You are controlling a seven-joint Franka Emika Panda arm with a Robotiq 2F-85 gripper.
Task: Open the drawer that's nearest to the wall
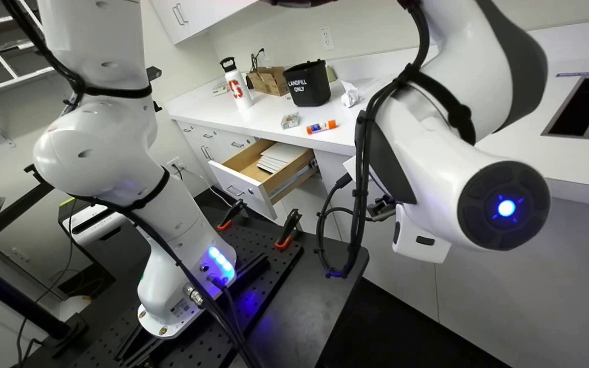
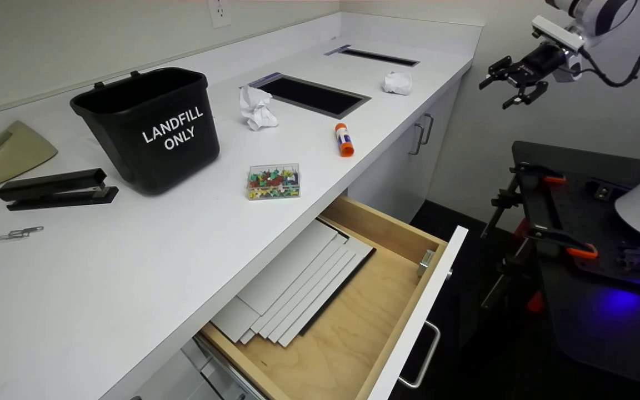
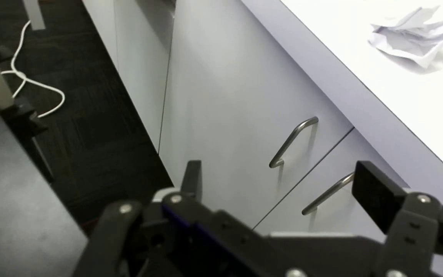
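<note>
A drawer [image 1: 243, 189] with a white front, wooden sides and a bar handle stands pulled out under the counter; in an exterior view this drawer [image 2: 427, 303] holds flat pale boards. Several shut drawer fronts [image 1: 211, 137] run from it toward the side wall. My gripper [image 2: 495, 94] is open and empty, in the air well away from the open drawer; the arm mostly hides it in an exterior view. In the wrist view, between the spread fingers [image 3: 284, 184], two cabinet door handles [image 3: 293, 141] show beyond, apart from them. The right finger covers one handle's upper end.
The white counter [image 2: 186, 266] bears a black bin [image 2: 164, 133], stapler [image 2: 56, 189], pushpin box [image 2: 273, 182], glue stick [image 2: 344, 140] and crumpled papers [image 2: 257, 108]. The robot's black table [image 2: 592, 322] with clamps [image 2: 561, 239] faces the counter. A white cable [image 3: 39, 82] lies on the floor.
</note>
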